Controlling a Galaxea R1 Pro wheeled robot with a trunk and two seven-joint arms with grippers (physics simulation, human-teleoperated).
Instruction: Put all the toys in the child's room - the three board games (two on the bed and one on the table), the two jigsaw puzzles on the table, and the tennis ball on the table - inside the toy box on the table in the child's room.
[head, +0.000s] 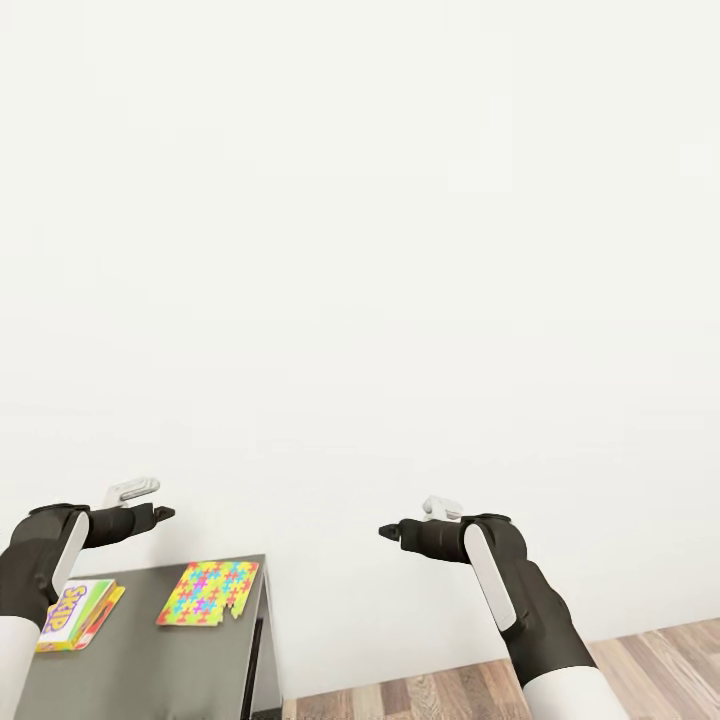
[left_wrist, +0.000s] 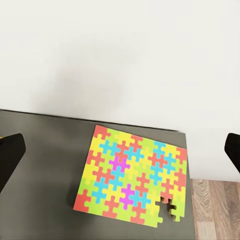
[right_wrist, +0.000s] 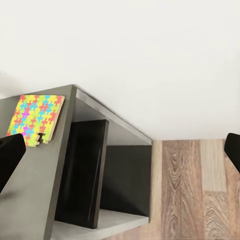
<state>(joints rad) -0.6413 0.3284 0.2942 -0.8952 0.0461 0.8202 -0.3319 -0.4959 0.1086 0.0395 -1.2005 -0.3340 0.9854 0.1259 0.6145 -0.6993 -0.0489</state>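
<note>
Nearest in the head view, both arms are raised; left jaws (head: 165, 514) hang over the dark grey bench (head: 150, 670), right jaws (head: 385, 532) off its end above the wood floor (head: 650, 670), each pair spread wide and empty. On the bench, a SKIP-BO box (head: 75, 612) lies flat beside a multicoloured puzzle (head: 210, 592) near the far corner, one piece loose at its edge. Beyond, a bare white wall (head: 400, 250)

Bright, even, sharp renders; the jigsaw puzzle (left_wrist: 134, 175) casts a faint soft shadow.
</note>
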